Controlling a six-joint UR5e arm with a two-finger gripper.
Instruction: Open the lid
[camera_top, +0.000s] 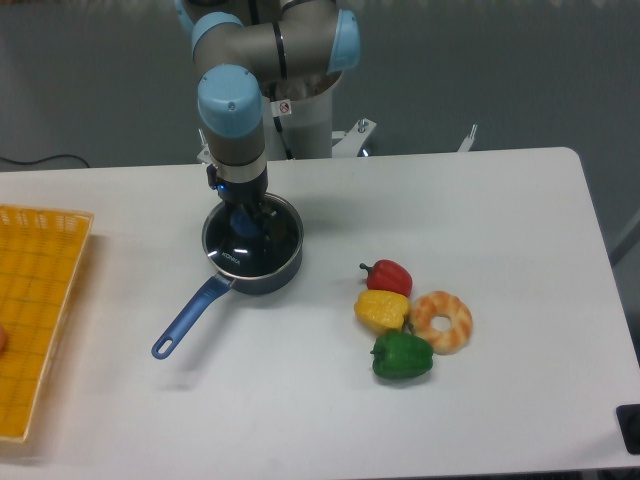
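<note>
The round dark glass lid (240, 250) with a metal rim and small white lettering lies on the dark blue saucepan (288, 262), level on the pan's rim. My gripper (245, 222) points straight down over the lid's centre. Its fingers are open around the light-blue knob (245, 226), which they mostly hide. The saucepan's long blue handle (188, 318) points to the front left.
A yellow basket (40, 300) stands at the left table edge. A red pepper (388, 275), a yellow pepper (382, 309), a green pepper (402, 355) and a doughnut-shaped toy (442, 320) lie in a cluster to the right of the pan.
</note>
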